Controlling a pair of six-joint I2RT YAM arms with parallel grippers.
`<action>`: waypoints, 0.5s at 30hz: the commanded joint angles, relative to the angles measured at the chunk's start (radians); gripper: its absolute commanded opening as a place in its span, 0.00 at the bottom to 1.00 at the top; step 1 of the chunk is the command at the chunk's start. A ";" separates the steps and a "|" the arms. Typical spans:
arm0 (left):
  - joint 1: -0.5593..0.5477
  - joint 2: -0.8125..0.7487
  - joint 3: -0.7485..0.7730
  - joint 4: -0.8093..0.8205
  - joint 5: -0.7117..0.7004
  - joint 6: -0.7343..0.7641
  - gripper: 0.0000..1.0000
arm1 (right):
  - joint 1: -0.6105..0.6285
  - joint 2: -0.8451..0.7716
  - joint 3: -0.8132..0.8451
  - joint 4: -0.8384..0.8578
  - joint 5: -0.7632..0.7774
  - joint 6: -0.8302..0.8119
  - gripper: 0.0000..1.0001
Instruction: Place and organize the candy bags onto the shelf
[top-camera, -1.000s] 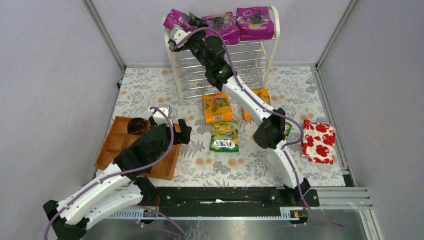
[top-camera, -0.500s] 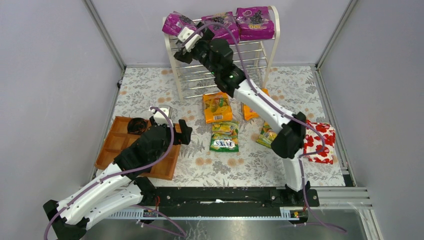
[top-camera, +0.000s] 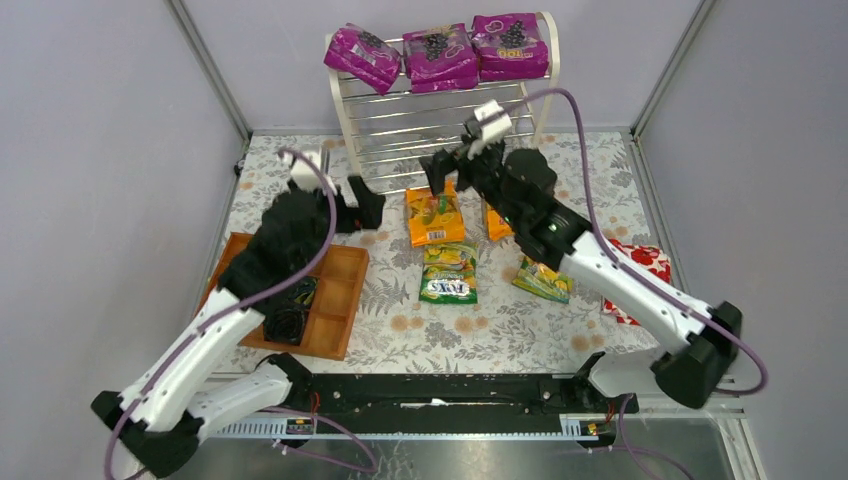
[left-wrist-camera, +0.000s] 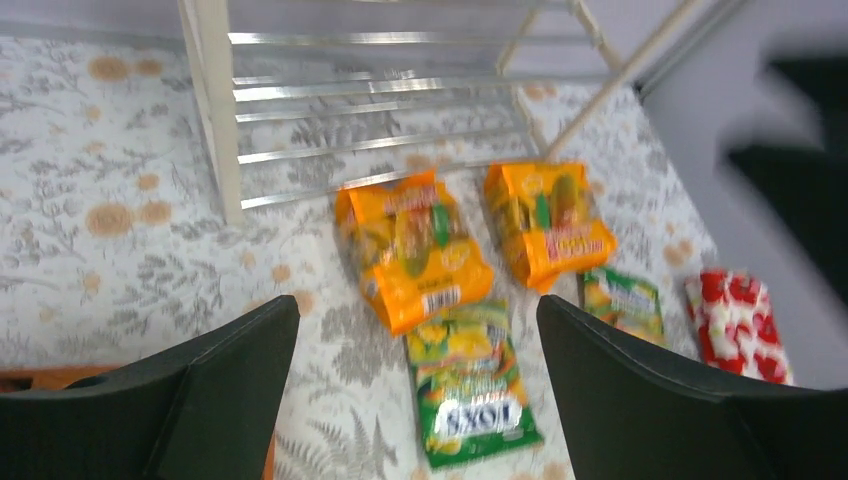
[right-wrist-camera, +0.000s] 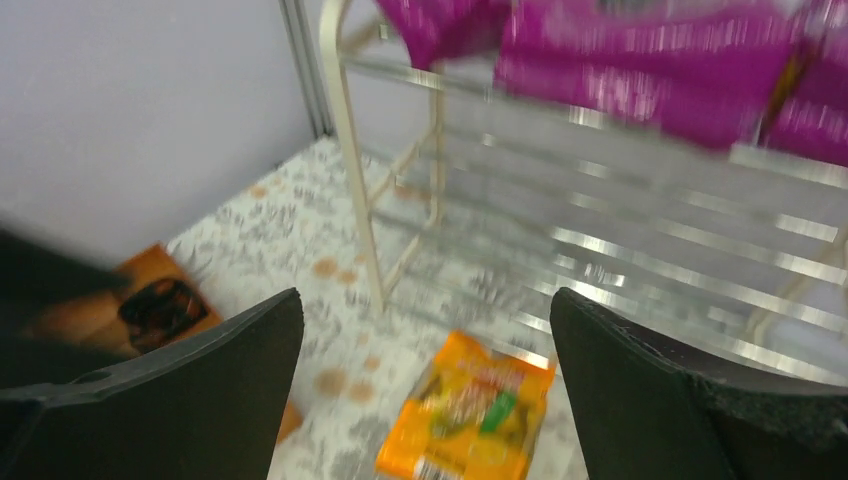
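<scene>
Purple bags (top-camera: 437, 52) on shelf (top-camera: 348, 130); four remain.
Left gripper (top-camera: 365, 205), right gripper (top-camera: 450, 170) wide open, empty; next, straighten left purple bag.

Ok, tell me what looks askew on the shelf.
The left purple bag on the top tier of the shelf lies skewed, turned at an angle to the rods. The middle bag and right bag sit roughly square.
</scene>
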 joint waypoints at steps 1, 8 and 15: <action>0.215 0.154 0.210 0.075 0.302 -0.030 0.92 | 0.004 -0.167 -0.198 -0.048 0.051 0.178 1.00; 0.386 0.414 0.635 0.124 0.403 -0.032 0.86 | 0.003 -0.365 -0.424 -0.135 0.042 0.272 1.00; 0.397 0.668 0.949 0.122 0.265 0.039 0.84 | 0.003 -0.435 -0.464 -0.203 -0.037 0.310 1.00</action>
